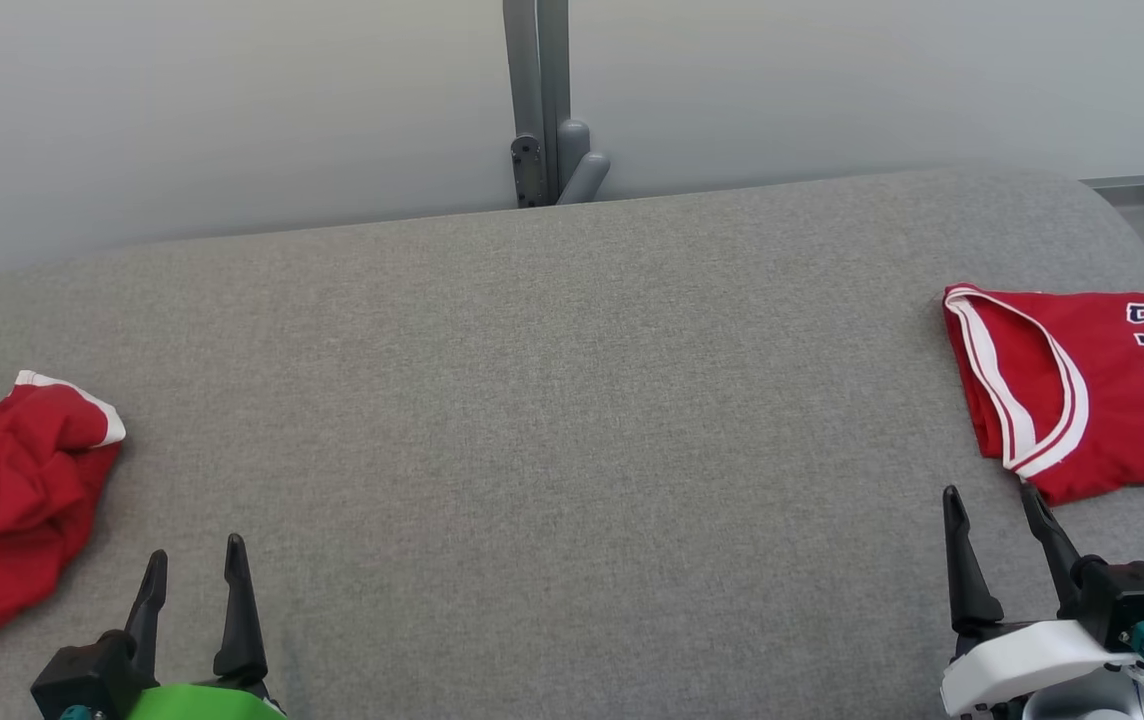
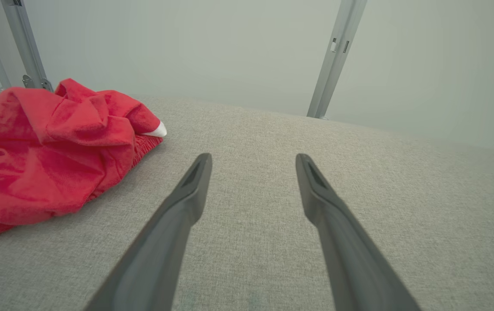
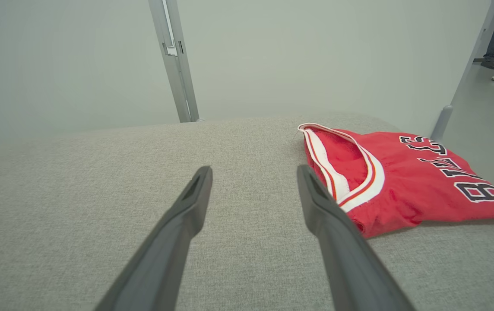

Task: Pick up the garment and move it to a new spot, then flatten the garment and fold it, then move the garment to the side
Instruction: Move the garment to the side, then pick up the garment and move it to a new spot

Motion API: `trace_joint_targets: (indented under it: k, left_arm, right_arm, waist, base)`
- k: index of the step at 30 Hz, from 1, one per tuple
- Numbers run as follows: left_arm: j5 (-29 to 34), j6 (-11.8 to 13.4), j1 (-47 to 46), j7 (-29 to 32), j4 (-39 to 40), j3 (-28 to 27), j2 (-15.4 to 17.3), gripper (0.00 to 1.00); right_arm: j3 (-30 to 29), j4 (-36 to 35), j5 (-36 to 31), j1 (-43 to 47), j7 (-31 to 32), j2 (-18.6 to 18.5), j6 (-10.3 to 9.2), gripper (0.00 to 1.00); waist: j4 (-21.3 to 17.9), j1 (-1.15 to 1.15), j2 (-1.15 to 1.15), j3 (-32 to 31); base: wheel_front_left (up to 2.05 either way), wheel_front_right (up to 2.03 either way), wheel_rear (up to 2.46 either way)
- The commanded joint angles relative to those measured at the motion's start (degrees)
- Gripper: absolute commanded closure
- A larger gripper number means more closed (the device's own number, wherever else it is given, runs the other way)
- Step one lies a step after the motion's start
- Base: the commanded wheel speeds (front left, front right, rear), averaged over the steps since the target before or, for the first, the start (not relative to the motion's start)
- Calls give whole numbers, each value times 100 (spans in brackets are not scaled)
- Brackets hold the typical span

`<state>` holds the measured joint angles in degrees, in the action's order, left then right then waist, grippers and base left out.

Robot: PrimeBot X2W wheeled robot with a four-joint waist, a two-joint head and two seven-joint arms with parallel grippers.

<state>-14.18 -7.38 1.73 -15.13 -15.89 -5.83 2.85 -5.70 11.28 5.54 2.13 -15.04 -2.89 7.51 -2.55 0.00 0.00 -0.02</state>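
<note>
— Red crumpled garment (image 1: 12, 500) lies at the near left, not yet lifted?
— So I judge; every step is left for it. Its left gripper (image 1: 197, 548) and right gripper (image 1: 990, 492) hover wide open, empty, over the grey table (image 1: 552, 400). The folded jersey (image 1: 1082, 390) at the right looks finished.

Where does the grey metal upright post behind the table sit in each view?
Head view: grey metal upright post at top centre, behind the table's far edge.
Left wrist view: post upper right of centre, leaning.
Right wrist view: post upper left of centre.
Shared landmark: grey fabric tabletop; the post rises behind its far edge.
</note>
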Motion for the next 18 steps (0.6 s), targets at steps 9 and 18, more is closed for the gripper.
trace_joint_targets:
  k: [9,18]
  left_arm:
    - [-92,35,-53,3,21,-38,13,0]
    - [-98,74,63,2,27,-40,16,0]
  right_arm:
    - [35,-2,66,125,-16,-7,-5,0]
    - [111,6,91,203,-16,-7,-5,0]
  waist:
    - [311,0,0,-17]
    - [1278,0,0,-143]
  base:
    - [0,0,0]
    - [0,0,0]
